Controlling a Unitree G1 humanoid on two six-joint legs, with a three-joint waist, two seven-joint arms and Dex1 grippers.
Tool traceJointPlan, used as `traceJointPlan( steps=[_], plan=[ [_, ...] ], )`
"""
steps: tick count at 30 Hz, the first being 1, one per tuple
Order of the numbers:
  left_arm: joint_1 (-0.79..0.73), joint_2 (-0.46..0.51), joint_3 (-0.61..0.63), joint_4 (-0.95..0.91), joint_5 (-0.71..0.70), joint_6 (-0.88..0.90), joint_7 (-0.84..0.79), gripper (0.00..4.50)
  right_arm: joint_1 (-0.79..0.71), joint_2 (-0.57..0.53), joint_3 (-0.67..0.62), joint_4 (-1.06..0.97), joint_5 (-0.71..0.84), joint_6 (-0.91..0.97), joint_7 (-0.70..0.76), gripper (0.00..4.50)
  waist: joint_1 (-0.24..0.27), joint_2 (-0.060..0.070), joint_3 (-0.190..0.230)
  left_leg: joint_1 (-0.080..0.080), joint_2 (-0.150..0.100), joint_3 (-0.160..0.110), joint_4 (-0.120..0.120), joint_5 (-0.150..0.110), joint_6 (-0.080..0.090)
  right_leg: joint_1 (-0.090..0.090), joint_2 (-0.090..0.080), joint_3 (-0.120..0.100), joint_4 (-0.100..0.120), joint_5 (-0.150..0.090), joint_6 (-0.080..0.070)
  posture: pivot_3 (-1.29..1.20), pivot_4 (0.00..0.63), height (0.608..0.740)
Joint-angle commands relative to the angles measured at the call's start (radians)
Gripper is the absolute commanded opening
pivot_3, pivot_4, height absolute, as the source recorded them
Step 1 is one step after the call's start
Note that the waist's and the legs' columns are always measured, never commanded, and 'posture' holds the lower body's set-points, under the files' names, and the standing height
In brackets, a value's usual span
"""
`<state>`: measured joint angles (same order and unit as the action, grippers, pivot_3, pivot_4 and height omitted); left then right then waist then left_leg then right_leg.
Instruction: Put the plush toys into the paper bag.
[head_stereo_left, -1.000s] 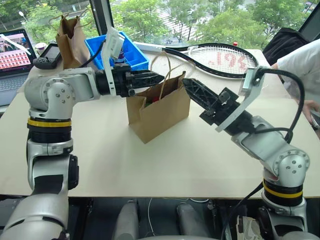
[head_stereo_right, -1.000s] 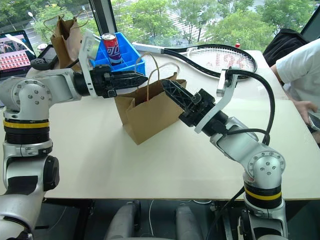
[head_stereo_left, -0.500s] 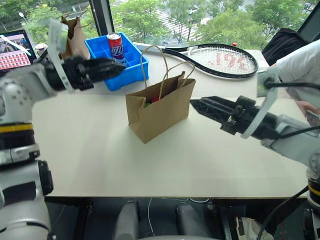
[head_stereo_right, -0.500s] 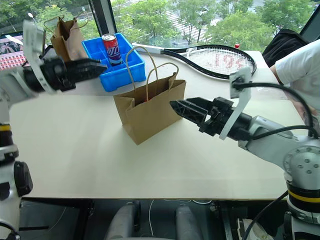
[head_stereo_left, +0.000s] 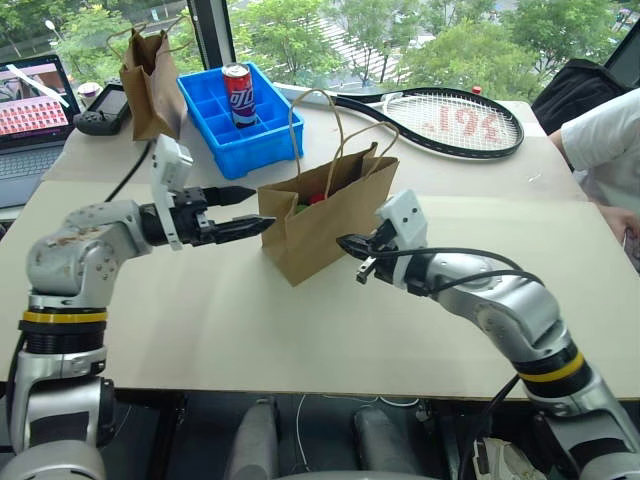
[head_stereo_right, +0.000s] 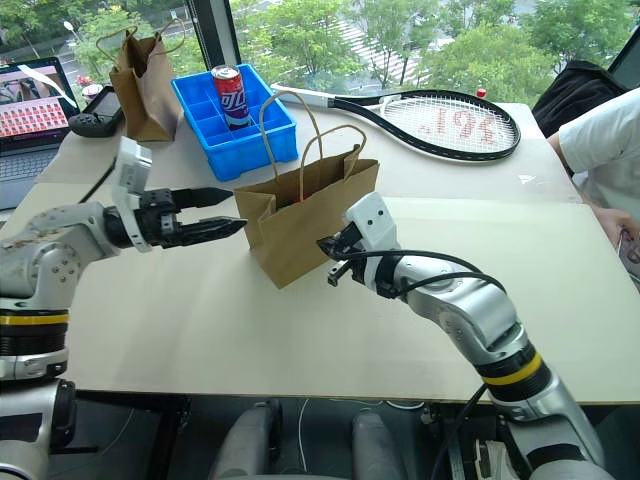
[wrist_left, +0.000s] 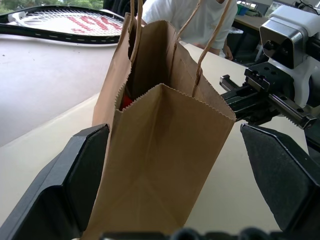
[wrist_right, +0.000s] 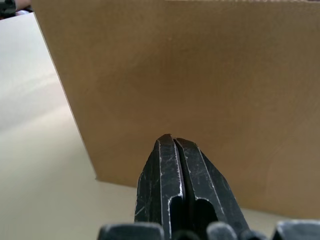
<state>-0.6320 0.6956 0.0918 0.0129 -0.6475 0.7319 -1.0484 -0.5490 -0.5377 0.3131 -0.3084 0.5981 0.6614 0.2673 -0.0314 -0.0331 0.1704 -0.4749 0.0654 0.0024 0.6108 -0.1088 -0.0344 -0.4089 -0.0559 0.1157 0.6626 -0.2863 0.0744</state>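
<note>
bag: wide brown kraft paper bag (head_stereo_left: 322, 222), light, crushable; steady by side walls. left gripper (head_stereo_left: 247, 210) spread, empty; right gripper (head_stereo_right: 328, 246) pinched together, empty.

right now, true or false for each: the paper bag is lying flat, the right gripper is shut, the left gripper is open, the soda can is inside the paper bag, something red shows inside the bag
1. The paper bag is lying flat on the table. False: it stands upright with its handles raised.
2. The right gripper is shut. True: its fingers are pressed together, pointing at the bag's side.
3. The left gripper is open. True: in the left wrist view its fingers stand on either side of the bag's narrow end.
4. The soda can is inside the paper bag. False: it stands in the blue bin behind the bag.
5. Something red shows inside the bag. True: a red patch is visible through the bag's mouth.
</note>
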Motion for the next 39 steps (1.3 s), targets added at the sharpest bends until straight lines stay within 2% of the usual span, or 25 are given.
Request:
traceJointPlan(
  steps=[1, 9, 16, 17, 19, 23, 24, 28, 29, 32, 36, 39],
  plan=[
    [-0.019, -0.023, -0.006, -0.041, -0.003, 0.005, 0.026, 4.5, -0.032, 0.058, -0.005, 0.018, -0.091, -0.06, 0.025, 0.03, 0.0, 0.0, 0.0, 0.0, 0.0, 0.0, 0.0, 0.0, 0.0, 0.0, 0.0, 0.0, 0.0, 0.0, 0.0, 0.0, 0.15, 0.74],
    [-0.019, -0.08, -0.052, -0.045, 0.02, 0.021, 0.085, 4.5, -0.043, 0.181, -0.018, 0.076, -0.196, -0.087, 0.068, 0.03, -0.005, 0.0, 0.0, 0.0, 0.0, 0.0, 0.0, 0.0, 0.0, 0.0, 0.0, 0.0, 0.001, 0.0, 0.0, 0.0, 0.15, 0.74],
    [-0.022, -0.132, -0.078, 0.007, 0.065, 0.021, 0.148, 4.5, -0.027, 0.24, -0.042, 0.083, -0.238, -0.084, 0.088, 0.03, -0.006, 0.0, 0.0, 0.001, 0.0, 0.0, 0.0, 0.0, 0.0, 0.0, 0.0, 0.0, 0.001, 0.0, 0.0, 0.0, 0.15, 0.74],
    [-0.025, -0.136, -0.082, 0.015, 0.071, 0.016, 0.147, 3.98, -0.023, 0.246, -0.046, 0.081, -0.241, -0.082, 0.088, 0.0, -0.006, 0.0, 0.0, 0.001, 0.0, 0.0, 0.0, 0.0, 0.0, 0.0, 0.0, 0.0, 0.001, 0.0, 0.0, 0.0, 0.15, 0.74],
    [-0.03, -0.146, -0.083, 0.029, 0.078, 0.008, 0.149, 3.54, -0.014, 0.253, -0.054, 0.074, -0.247, -0.075, 0.09, 0.0, -0.006, 0.0, 0.0, 0.001, 0.0, 0.0, 0.0, 0.0, 0.0, 0.0, 0.0, 0.0, 0.001, 0.0, 0.0, 0.0, 0.15, 0.74],
    [-0.045, -0.149, -0.086, 0.051, 0.085, -0.005, 0.126, 2.04, 0.017, 0.238, -0.091, 0.032, -0.242, -0.043, 0.092, 0.0, -0.005, 0.0, 0.0, 0.001, 0.0, 0.0, 0.0, 0.0, 0.0, 0.001, 0.0, -0.001, 0.001, 0.0, 0.0, 0.0, 0.15, 0.74],
    [-0.052, -0.144, -0.09, 0.057, 0.091, -0.013, 0.112, 1.76, 0.035, 0.218, -0.114, 0.004, -0.232, -0.025, 0.097, 0.0, -0.004, 0.0, 0.0, 0.001, 0.0, 0.0, 0.0, 0.0, 0.0, 0.001, 0.0, -0.001, 0.001, 0.0, 0.0, 0.0, 0.15, 0.74],
    [-0.086, -0.132, -0.095, 0.087, 0.102, -0.043, 0.049, 0.15, 0.123, 0.108, -0.215, -0.111, -0.19, 0.055, 0.143, 0.0, 0.003, 0.0, 0.0, 0.001, 0.0, 0.0, 0.0, 0.0, 0.0, 0.001, 0.0, -0.001, 0.001, 0.0, 0.0, 0.0, 0.15, 0.74],
    [-0.094, -0.13, -0.096, 0.094, 0.102, -0.049, 0.032, 0.01, 0.143, 0.079, -0.239, -0.135, -0.178, 0.072, 0.155, 0.0, 0.006, 0.0, 0.0, 0.001, 0.0, 0.0, 0.0, 0.0, 0.0, 0.001, 0.0, -0.001, 0.001, 0.0, 0.0, 0.0, 0.15, 0.74],
    [-0.115, -0.122, -0.107, 0.098, 0.101, -0.083, -0.041, 0.01, 0.203, -0.018, -0.315, -0.193, -0.141, 0.115, 0.202, 0.0, 0.012, 0.0, 0.0, 0.001, 0.0, 0.0, 0.0, 0.0, 0.0, 0.001, 0.0, -0.001, 0.0, 0.0, 0.0, 0.0, 0.15, 0.74],
    [-0.146, -0.082, -0.14, 0.098, 0.1, -0.136, -0.209, 0.01, 0.348, -0.228, -0.512, -0.244, -0.089, 0.136, 0.351, 0.0, 0.015, 0.0, 0.0, 0.001, 0.0, 0.0, -0.001, 0.0, 0.0, 0.002, 0.0, -0.001, 0.0, 0.0, 0.0, 0.0, 0.15, 0.74],
    [-0.151, -0.05, -0.173, 0.101, 0.112, -0.175, -0.32, 0.01, 0.418, -0.312, -0.598, -0.237, -0.082, 0.122, 0.406, 0.0, 0.013, 0.0, 0.0, 0.003, -0.001, 0.0, -0.001, 0.0, 0.0, 0.003, -0.001, -0.001, -0.001, 0.0, 0.0, 0.0, 0.15, 0.74]
  ],
)
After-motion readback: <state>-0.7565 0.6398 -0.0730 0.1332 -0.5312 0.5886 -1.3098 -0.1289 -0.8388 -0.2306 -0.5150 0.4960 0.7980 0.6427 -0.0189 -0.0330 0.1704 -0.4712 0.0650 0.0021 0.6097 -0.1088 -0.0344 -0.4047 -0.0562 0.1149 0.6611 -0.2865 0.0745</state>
